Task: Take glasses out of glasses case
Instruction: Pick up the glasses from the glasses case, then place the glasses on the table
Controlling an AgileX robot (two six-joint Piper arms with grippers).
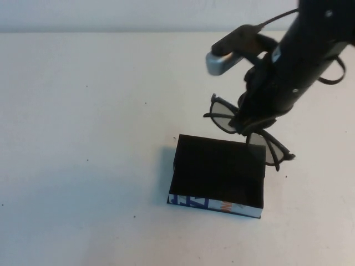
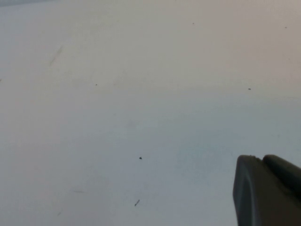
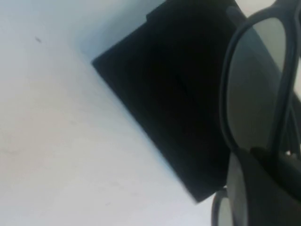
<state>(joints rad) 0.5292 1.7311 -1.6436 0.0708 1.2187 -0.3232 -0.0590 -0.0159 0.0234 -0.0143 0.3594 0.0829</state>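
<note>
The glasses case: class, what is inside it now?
Nothing visible inside the glasses case; its dark interior hides detail. The right hand holds the glasses at its far right corner. The left hand is over bare table.

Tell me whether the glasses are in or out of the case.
Out. The right gripper holds the glasses above the table, past the far edge of the glasses case. The left gripper is parked elsewhere.
</note>
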